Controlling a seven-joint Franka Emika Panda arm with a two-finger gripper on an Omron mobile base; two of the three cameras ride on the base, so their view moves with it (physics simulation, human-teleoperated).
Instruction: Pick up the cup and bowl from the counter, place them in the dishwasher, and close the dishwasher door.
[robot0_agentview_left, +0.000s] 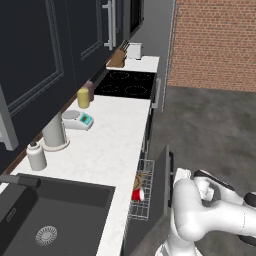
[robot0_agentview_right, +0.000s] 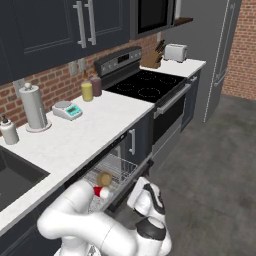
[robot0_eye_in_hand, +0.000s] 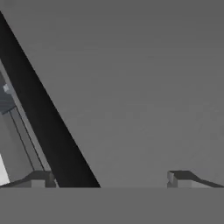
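My gripper (robot0_eye_in_hand: 109, 178) is spread wide against the dishwasher door (robot0_agentview_left: 161, 182); beyond it, cup (robot0_agentview_left: 136, 194) and bowl (robot0_agentview_left: 139, 179) sit in the rack (robot0_agentview_left: 142, 210).

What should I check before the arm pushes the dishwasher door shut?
1. Small red tapered cup in the grey wire rack: ok, lying in it.
2. Small tan wooden bowl in the rack: ok, beside the cup.
3. Long white stone-like counter free of cup and bowl: ok.
4. Rack pushed into the dishwasher: not ok, it sticks out past the counter edge in both base views.
5. Flat dark dishwasher door: not ok, not yet shut, part-raised beside the rack.
6. Two-finger gripper: ok, open and holding nothing, facing a flat grey surface; contact with the door cannot tell.
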